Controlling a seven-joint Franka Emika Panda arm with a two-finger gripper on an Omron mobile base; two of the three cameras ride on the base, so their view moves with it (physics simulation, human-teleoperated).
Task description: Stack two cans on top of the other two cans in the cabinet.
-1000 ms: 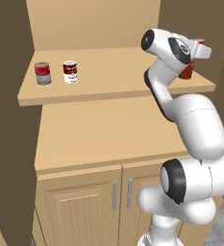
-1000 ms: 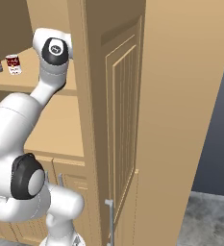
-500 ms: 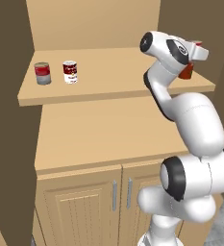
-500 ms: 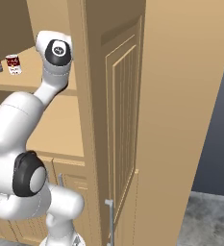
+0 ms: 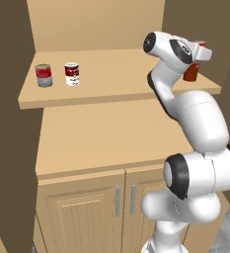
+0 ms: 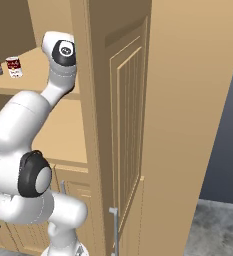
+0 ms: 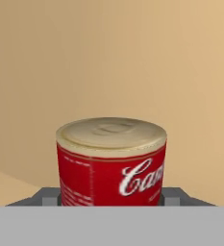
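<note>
An orange-red can (image 7: 111, 161) stands upright at the right end of the cabinet (image 5: 111, 136) shelf, below a red can that is close between the jaws (image 7: 111, 196); whether they grip it cannot be told. Well apart at the shelf's left end stand a red-and-grey can (image 5: 43, 75) and, just beside it, a dark-red-and-white labelled can (image 5: 72, 73).

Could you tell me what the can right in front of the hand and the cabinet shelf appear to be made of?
The red can looks like a metal tin: a pale, dull lid with a pressed ring, and a glossy red printed label with white script. The cabinet shelf looks like light tan wood or laminate, matte and smooth; no grain shows, so either is possible.
</note>
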